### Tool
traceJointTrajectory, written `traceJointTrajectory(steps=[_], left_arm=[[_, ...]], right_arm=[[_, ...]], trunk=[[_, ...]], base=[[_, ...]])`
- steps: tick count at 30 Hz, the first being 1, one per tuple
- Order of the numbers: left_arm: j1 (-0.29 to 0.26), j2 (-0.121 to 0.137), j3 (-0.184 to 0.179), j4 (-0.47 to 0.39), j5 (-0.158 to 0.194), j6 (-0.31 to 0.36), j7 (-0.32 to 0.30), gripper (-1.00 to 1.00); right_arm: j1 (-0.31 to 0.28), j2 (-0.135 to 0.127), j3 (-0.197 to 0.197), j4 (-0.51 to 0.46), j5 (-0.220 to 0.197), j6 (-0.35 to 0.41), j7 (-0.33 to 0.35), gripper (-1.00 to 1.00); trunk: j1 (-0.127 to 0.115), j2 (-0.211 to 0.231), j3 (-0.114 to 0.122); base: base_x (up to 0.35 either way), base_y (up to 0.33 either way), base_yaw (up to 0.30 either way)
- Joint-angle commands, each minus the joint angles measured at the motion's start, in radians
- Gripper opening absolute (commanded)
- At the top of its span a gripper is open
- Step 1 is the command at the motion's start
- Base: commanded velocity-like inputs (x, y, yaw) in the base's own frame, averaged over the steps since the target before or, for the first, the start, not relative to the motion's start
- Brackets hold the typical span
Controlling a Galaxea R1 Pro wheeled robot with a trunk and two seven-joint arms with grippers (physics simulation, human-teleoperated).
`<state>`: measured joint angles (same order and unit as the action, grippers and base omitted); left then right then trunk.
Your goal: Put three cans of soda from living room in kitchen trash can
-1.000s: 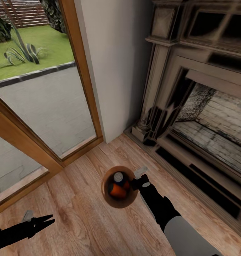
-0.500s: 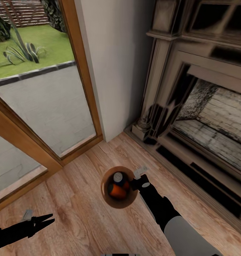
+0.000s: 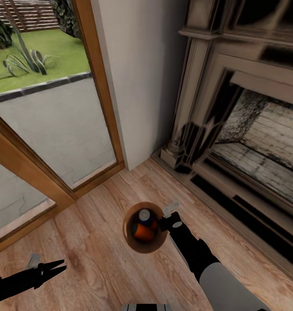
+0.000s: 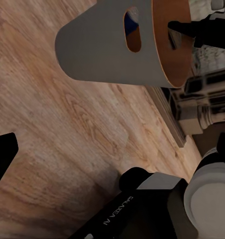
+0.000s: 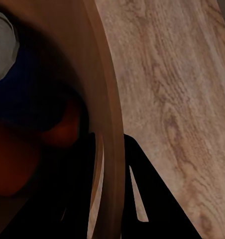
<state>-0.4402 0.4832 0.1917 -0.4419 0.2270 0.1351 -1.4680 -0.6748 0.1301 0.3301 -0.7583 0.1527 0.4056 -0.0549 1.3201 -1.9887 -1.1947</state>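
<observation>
**A:** What are the claws doing, left one first?

**B:** The left gripper (image 3: 60, 267) hangs low over the wood floor (image 3: 99, 255) with its two fingers spread and nothing between them. The right gripper (image 3: 164, 223) is clamped on the rim of the tash can (image 3: 135, 246); the right wrist view shows one finger inside the wall and one outside.

**A:** And the cans?

**B:** Inside the bin, just left of the right claw. I can see the dark blue can (image 3: 143, 214) with its silvery top and orange (image 3: 143, 232) beside it. Whether both orange cans are there I cannot tell from above; they merge into one patch.

**A:** So how far along?

**B:** I'd judge the collecting largely done. The bin is still in the living room, carried clear of the floor as the left wrist view suggests, so the trip to the kitchen remains.

**A:** Room to move?

**B:** Well left of the left claw and ahead of it runs the glass door (image 3: 55, 125) in its wooden frame. Ahead of the right claw is a white wall corner (image 3: 138, 86), and to its right the fireplace (image 3: 250, 129) with its raised hearth edge. Open floor lies between the claws and behind them, so backing away looks safest.
</observation>
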Motion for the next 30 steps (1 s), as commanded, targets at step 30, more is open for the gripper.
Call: traceJointTrajectory(steps=[30], left_arm=[[0.0,0.0,-0.001,0.0,0.0,0.0,0.0,1.0]], right_arm=[[0.0,0.0,0.001,-0.001,-0.005,-0.001,0.005,-1.0]], trunk=[[0.115,-0.21,-0.095]], base=[[0.0,0.0,0.0]])
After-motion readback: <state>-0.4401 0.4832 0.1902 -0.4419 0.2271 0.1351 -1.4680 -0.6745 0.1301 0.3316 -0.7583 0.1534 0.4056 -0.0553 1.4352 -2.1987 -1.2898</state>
